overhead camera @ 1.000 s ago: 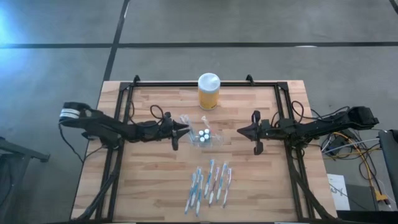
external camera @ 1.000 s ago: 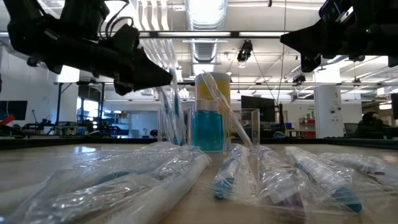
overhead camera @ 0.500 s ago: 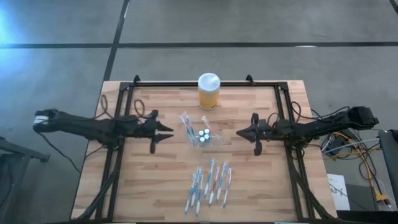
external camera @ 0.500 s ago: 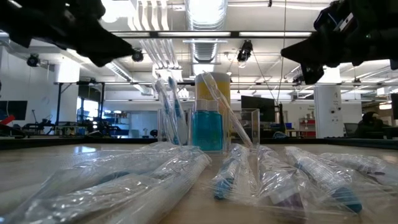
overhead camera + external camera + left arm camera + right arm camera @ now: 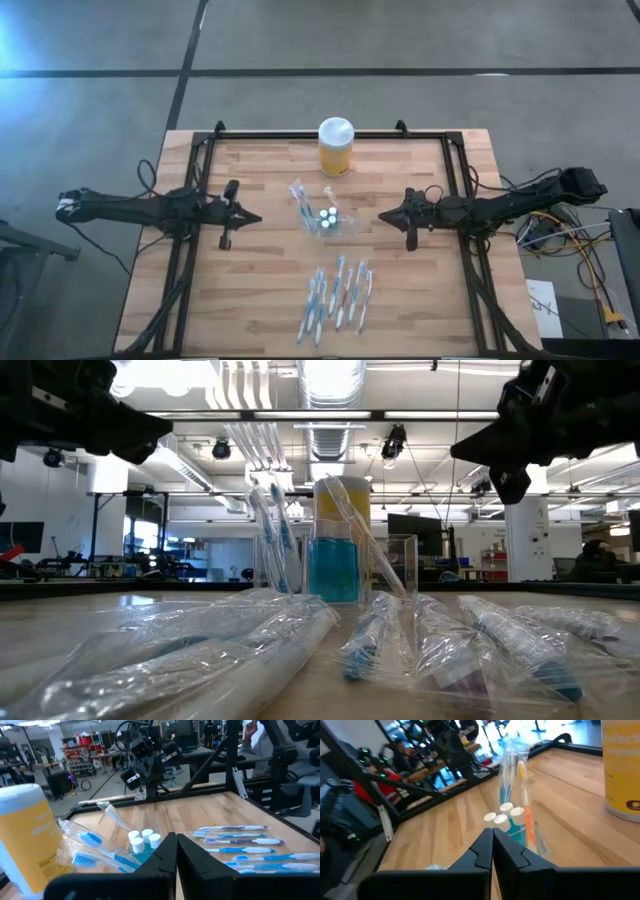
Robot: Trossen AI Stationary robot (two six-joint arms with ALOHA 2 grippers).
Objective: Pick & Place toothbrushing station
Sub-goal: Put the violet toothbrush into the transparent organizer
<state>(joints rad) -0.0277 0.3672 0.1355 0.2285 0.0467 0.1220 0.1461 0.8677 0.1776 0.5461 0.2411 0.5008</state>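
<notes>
High view. Toothbrushing station (image 5: 327, 218) near the middle of the wooden table (image 5: 260, 300), holding wrapped brushes and white-capped items. Yellow jar with white lid (image 5: 335, 147) beyond it, at the far edge. Row of wrapped toothbrushes (image 5: 337, 292) on the near side of the station, apart from it. Left gripper (image 5: 256, 217) to the left of the station, clear of it, fingers together, nothing held. Right gripper (image 5: 384, 216) to the right of the station, clear of it, fingers together, nothing held.

Low view. Station (image 5: 335, 568) upright at centre, blue container inside, brushes (image 5: 272, 530) leaning out of the left compartment, one wrapped brush (image 5: 362, 540) slanting across to the right. Wrapped toothbrushes (image 5: 470, 635) flat in the foreground. Both arms dark, raised above the table at the upper corners.

Left wrist view. Fingers (image 5: 166, 854) pressed closed, empty. Station (image 5: 141, 844) ahead, white caps visible, blue brushes (image 5: 100, 849) leaning toward the yellow jar (image 5: 27, 837). Loose brushes (image 5: 239, 841) on the other side. Right arm's gripper (image 5: 134, 776) farther off, across the table.

Right wrist view. Fingers (image 5: 482, 851) pressed closed, empty. Station (image 5: 512, 822) ahead, orange-handled brush (image 5: 526, 815) upright in it. Yellow jar (image 5: 622, 767) at the picture's edge.
</notes>
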